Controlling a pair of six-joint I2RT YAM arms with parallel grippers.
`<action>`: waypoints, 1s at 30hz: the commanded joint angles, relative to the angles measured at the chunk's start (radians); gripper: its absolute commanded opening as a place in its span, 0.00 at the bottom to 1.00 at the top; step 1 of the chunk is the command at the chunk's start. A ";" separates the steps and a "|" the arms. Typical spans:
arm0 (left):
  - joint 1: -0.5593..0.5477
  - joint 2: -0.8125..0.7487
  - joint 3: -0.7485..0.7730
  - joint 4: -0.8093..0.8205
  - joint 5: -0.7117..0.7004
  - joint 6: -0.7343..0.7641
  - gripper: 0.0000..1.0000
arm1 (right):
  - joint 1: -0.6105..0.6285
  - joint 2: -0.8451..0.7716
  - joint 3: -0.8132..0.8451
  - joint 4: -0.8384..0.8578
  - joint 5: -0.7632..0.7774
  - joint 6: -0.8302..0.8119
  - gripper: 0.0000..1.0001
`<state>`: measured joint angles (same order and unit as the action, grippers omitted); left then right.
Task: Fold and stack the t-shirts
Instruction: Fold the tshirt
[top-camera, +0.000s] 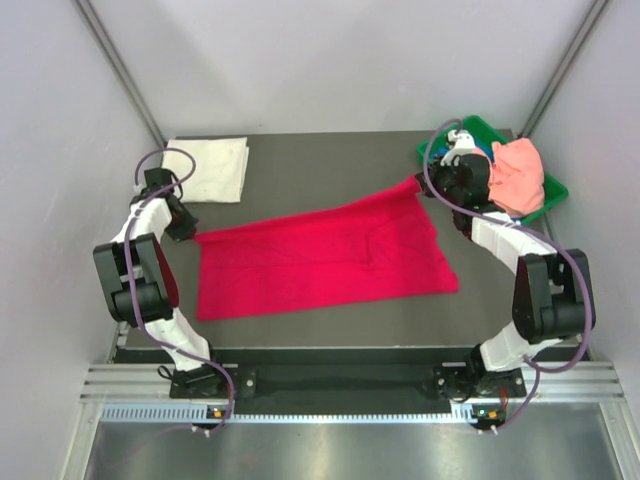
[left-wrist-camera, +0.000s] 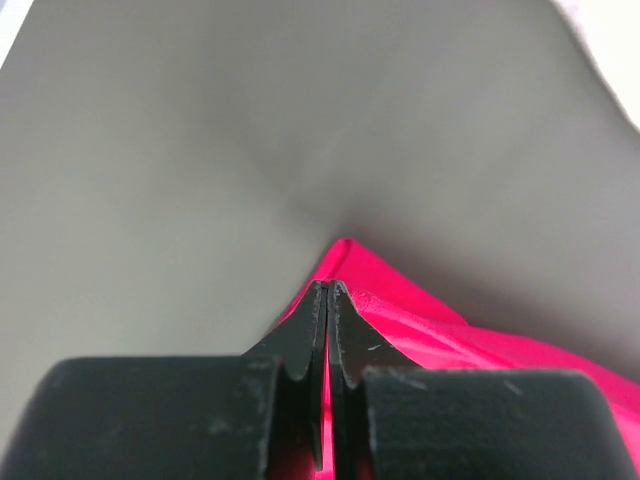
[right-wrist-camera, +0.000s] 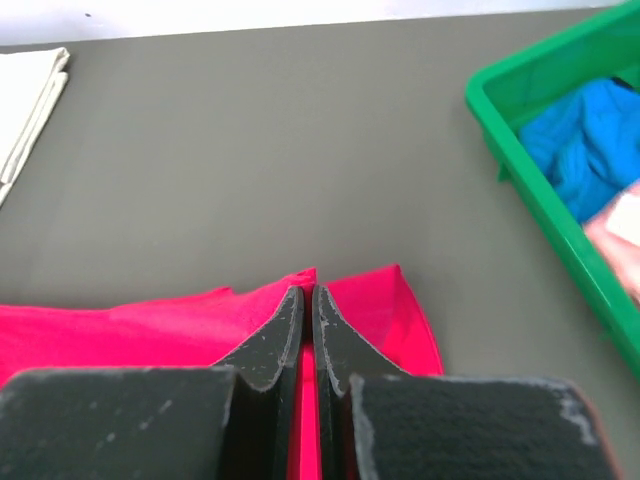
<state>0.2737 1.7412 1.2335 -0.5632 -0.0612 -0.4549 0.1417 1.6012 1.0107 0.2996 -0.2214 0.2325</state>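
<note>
A crimson-red t-shirt (top-camera: 320, 260) lies spread across the middle of the dark table. At the shirt's left end my left gripper (top-camera: 192, 232) is shut on a corner of it (left-wrist-camera: 400, 320), with red cloth showing between the jaws. My right gripper (top-camera: 428, 186) is shut on the far right corner (right-wrist-camera: 375, 310), which is lifted toward the bin. A white t-shirt (top-camera: 213, 168), folded square, lies at the far left. A salmon-pink t-shirt (top-camera: 520, 175) and a blue t-shirt (right-wrist-camera: 580, 140) sit in the green bin.
The green plastic bin (top-camera: 555, 187) stands at the far right corner, close to my right wrist; its rim (right-wrist-camera: 530, 190) shows in the right wrist view. Grey walls enclose the table on three sides.
</note>
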 joint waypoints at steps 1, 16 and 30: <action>0.001 -0.054 -0.019 -0.033 -0.074 -0.016 0.00 | -0.002 -0.108 -0.056 0.024 0.051 0.018 0.00; -0.001 -0.104 -0.126 -0.043 -0.114 -0.057 0.00 | -0.007 -0.234 -0.262 -0.108 0.057 0.048 0.00; -0.021 -0.193 -0.236 -0.058 -0.205 -0.093 0.10 | -0.013 -0.283 -0.296 -0.241 0.102 0.076 0.00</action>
<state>0.2531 1.5688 1.0286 -0.5884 -0.1745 -0.5190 0.1406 1.3701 0.7269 0.0792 -0.1211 0.2928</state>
